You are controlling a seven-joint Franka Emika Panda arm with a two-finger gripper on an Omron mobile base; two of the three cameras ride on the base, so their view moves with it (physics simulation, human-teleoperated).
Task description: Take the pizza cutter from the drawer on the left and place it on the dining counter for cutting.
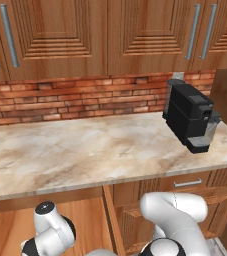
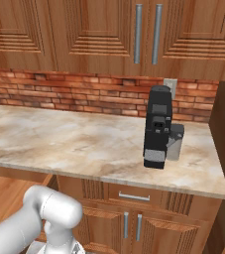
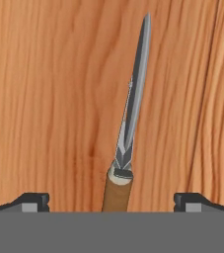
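We are looking straight down at the cutter (image 3: 131, 123), its brown handle nearest the lens and its wheel blade edge-on, lying on the light wood floor of the drawer (image 3: 44, 99). Our gripper (image 3: 111, 201) is spread wide, fingertips (image 3: 32, 201) flanking the handle without touching it. From the base views, we are facing a marble counter (image 1: 75, 150) carrying a black coffee machine (image 1: 187, 117), with our arm (image 1: 177, 220) reaching low.

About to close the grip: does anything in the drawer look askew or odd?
The brown-handled, silver-bladed pizza cutter appears to stand on its wheel's edge, seen edge-on and leaning slightly right, on the plain light wood drawer floor. It sits between the open gripper fingertips; nothing spilled or damaged.
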